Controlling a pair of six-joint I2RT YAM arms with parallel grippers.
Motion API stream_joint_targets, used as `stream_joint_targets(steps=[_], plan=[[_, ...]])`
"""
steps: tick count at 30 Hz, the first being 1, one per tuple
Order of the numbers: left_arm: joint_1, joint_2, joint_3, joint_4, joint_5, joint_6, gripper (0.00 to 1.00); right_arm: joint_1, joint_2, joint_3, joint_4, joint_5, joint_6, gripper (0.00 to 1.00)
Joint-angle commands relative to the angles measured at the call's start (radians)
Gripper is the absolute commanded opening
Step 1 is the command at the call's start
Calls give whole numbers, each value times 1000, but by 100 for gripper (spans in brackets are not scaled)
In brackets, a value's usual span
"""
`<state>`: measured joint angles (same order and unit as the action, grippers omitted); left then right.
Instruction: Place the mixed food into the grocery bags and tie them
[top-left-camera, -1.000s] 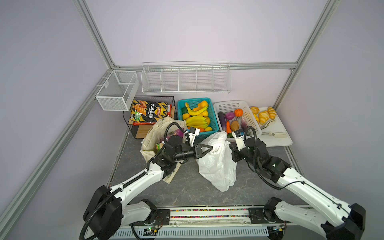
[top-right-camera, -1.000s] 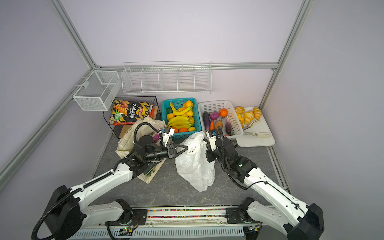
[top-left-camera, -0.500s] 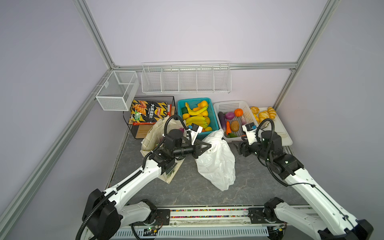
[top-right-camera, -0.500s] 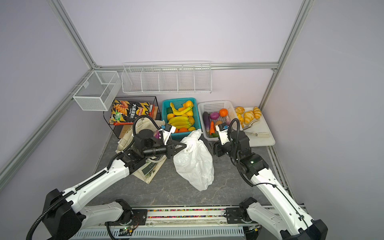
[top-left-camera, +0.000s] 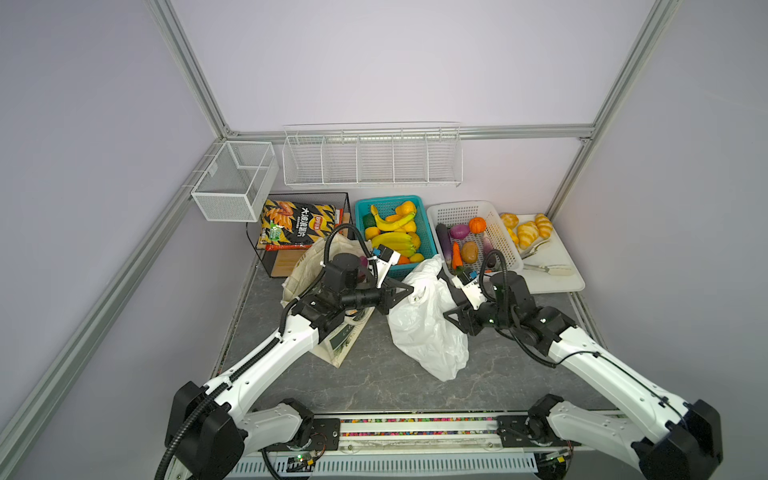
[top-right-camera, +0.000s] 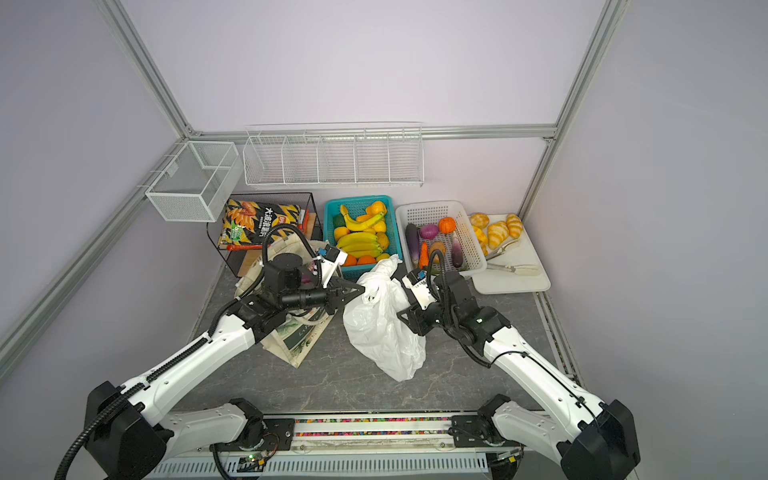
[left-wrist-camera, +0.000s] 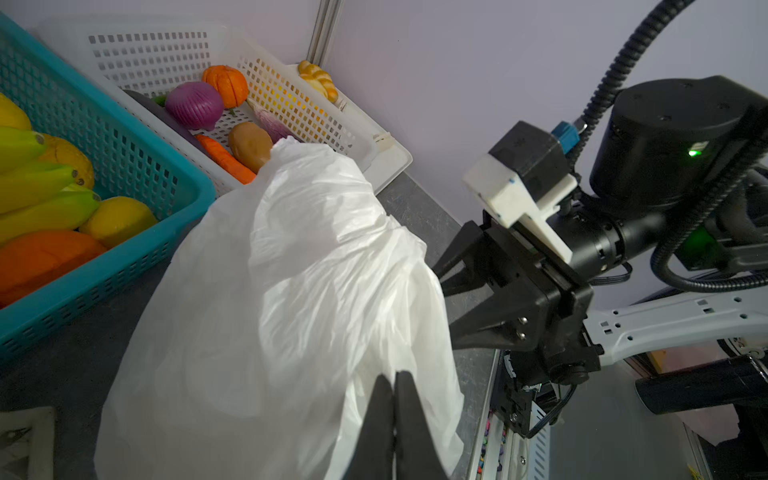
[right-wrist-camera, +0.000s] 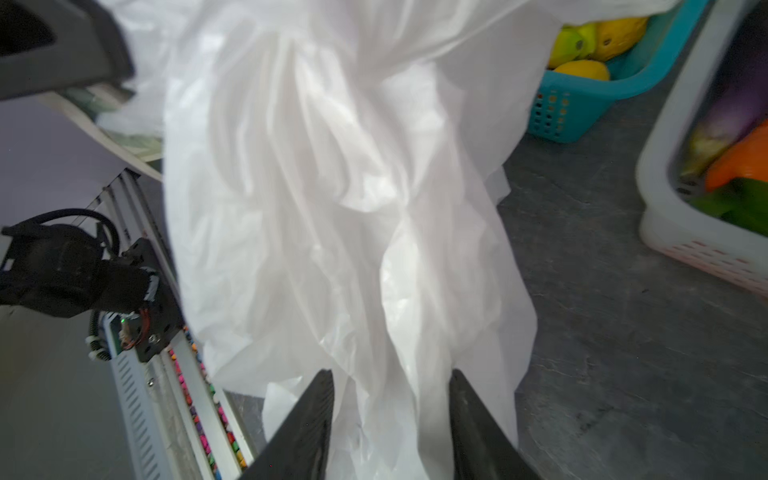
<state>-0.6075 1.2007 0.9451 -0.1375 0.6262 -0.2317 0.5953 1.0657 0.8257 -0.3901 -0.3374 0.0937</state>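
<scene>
Pinching the white bag (top-left-camera: 424, 332) near its top, the left claw (top-left-camera: 409, 290) was clamped tight on the film. The right claw (left-wrist-camera: 444, 299) stood with jaws apart at the bag's other side, loose film between them. The bag hung over the desk (top-left-camera: 374, 374), just beside the tote (top-left-camera: 303, 266).

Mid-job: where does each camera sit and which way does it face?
Both top views: high above the base, facing down and back; left arm, right arm, left gripper, right gripper show.
Left wrist: on the left arm, facing along its shut fingers to the white plastic bag; right gripper beyond.
Right wrist: on the right arm, facing between its parted fingers into the bag.
Shared: every view shows the bag.
</scene>
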Motion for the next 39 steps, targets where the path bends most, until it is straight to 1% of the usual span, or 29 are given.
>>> stream_joint_targets(steps=[1, 3, 5, 7, 11, 14, 20, 25, 28, 33, 39], plan=[[19, 1, 9, -6, -15, 15, 0, 33, -17, -42, 81, -149, -7, 41], [22, -5, -3, 17, -9, -7, 0, 53, -25, -59, 122, -173, 7, 38], [21, -12, -22, 44, 6, -36, 0, 78, -27, -71, 151, -175, 15, 37], [20, -18, -36, 64, 26, -64, 0, 96, -27, -76, 165, -153, 16, 37], [22, -20, -62, 86, 44, -89, 0, 100, -27, -75, 155, -91, 9, 35], [22, -13, -64, 91, 44, -89, 8, 101, -29, -72, 149, -60, 7, 33], [28, -9, -67, 138, 59, -113, 26, 101, -33, -65, 132, -42, 1, 33], [29, 9, -56, 139, 30, -100, 33, 101, -34, -63, 132, -40, 1, 33], [29, 22, -38, 129, 19, -81, 34, 100, -28, -59, 129, -40, 0, 32], [28, 61, -17, 137, 57, -75, 35, 101, -24, -54, 127, -34, -3, 32], [28, 94, -7, 161, 73, -83, 35, 100, -20, -51, 129, -34, -5, 32]])
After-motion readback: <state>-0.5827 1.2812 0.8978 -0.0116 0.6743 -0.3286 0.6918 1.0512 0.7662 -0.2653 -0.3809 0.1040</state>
